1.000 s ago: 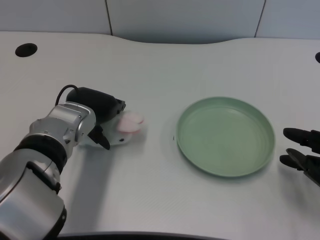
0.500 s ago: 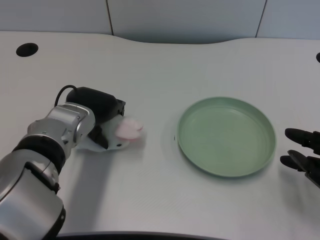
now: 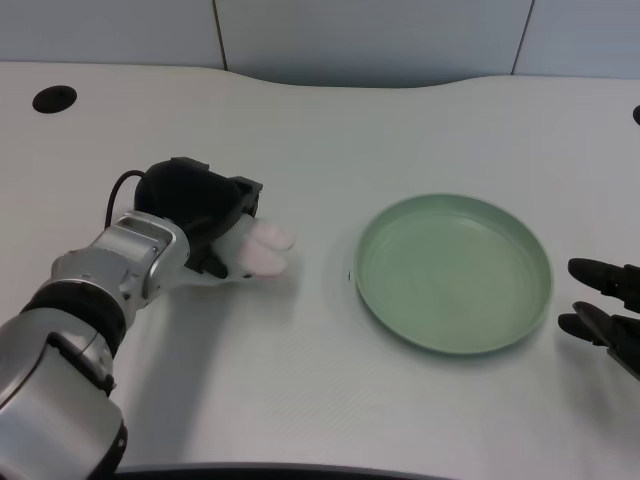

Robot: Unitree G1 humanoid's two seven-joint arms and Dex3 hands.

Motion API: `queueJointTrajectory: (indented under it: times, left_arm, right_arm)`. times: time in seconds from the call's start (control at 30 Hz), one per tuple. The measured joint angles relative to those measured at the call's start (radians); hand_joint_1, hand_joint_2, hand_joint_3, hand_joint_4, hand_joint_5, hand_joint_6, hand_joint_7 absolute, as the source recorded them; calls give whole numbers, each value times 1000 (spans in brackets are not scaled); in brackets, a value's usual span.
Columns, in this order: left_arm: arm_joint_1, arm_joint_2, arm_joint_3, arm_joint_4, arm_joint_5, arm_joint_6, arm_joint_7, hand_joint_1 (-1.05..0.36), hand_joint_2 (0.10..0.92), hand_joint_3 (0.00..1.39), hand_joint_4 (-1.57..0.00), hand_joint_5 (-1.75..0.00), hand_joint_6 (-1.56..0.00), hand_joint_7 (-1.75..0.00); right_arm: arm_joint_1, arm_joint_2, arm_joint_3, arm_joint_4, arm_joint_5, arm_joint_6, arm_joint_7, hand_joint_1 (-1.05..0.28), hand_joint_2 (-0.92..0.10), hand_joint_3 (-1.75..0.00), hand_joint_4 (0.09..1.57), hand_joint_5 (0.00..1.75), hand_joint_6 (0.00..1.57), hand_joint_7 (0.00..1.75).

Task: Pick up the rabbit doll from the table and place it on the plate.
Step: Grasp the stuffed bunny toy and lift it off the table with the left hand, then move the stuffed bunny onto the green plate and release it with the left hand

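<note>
Although the rabbit doll (image 3: 258, 251) is not yet anywhere near its goal, the pick-up looks to be under way: the left robot hand (image 3: 205, 215) is wrapped over the doll's near end, with its black fingers closed around the white body, so that only the pale pink and white part sticks out to the right of the fingers. Whether the doll is already clear of the tabletop (image 3: 300, 140) or just resting on it cannot be told from this view; a soft shadow lies under it. The green plate (image 3: 520, 310) sits well apart to the right, bare inside, with open white surface between it and the doll. So the grasp seems made, by my reading, while the lift, the carry across to the right and the setting down on the plate are all left to do. The silver forearm (image 3: 110, 275) reaches in from the lower left, and a dark round hole (image 3: 52, 98) shows in the far left of the tabletop.
</note>
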Motion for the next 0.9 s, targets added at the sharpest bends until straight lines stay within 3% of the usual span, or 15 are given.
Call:
queueJointTrajectory:
  times: [0.1,0.2,0.27,0.37,0.47,0.57,0.63,0.7,0.8,0.9]
  left_arm:
    - [-22,0,26,0,-26,-9,-9,-184,914,102,-766,-1746,-503,-1744]
    - [-59,-4,55,-3,-53,-10,-24,-181,883,72,-761,-1746,-493,-1746]
    - [-78,-15,70,-6,-67,-11,-30,-188,881,60,-751,-1746,-490,-1746]
    - [-97,-41,87,-12,-86,-19,-39,-186,877,47,-751,-1746,-505,-1746]
    - [-116,-73,117,-22,-117,-42,-67,-210,880,40,-770,-1746,-543,-1746]
    - [-149,-117,143,-33,-149,-60,-95,-218,878,32,-767,-1746,-541,-1746]
    - [-170,-149,157,-42,-168,-68,-102,-196,881,31,-794,-1746,-560,-1746]
    - [-183,-181,162,-44,-178,-76,-107,-197,896,37,-801,-1746,-572,-1746]
    - [-191,-233,163,-43,-183,-78,-125,-189,896,35,-807,-1746,-594,-1746]
    - [-194,-291,155,-42,-182,-77,-137,-186,913,54,-814,-1746,-616,-1746]
  right_arm:
    - [-3,1,3,2,-11,4,1,-412,-921,-91,1124,7,845,4]
    - [-6,-1,11,1,-18,30,19,-413,-921,-100,1119,4,837,2]
    - [-6,-6,23,0,-33,48,25,-414,-921,-96,1104,1,843,5]
    - [-8,-15,36,0,-41,60,31,-407,-921,-94,1112,7,850,7]
    - [-15,-20,38,1,-51,66,34,-406,-921,-101,1108,5,865,13]
    - [-34,-24,41,14,-59,66,36,-413,-921,-113,1106,3,872,13]
    - [-46,-32,46,26,-73,63,36,-431,-921,-129,1101,1,863,6]
    - [-53,-42,47,38,-77,60,36,-430,-921,-132,1103,2,864,6]
    - [-64,-56,46,67,-75,52,46,-422,-921,-136,1112,6,877,11]
    - [-81,-60,47,107,-72,29,65,-428,-921,-134,1118,9,874,7]
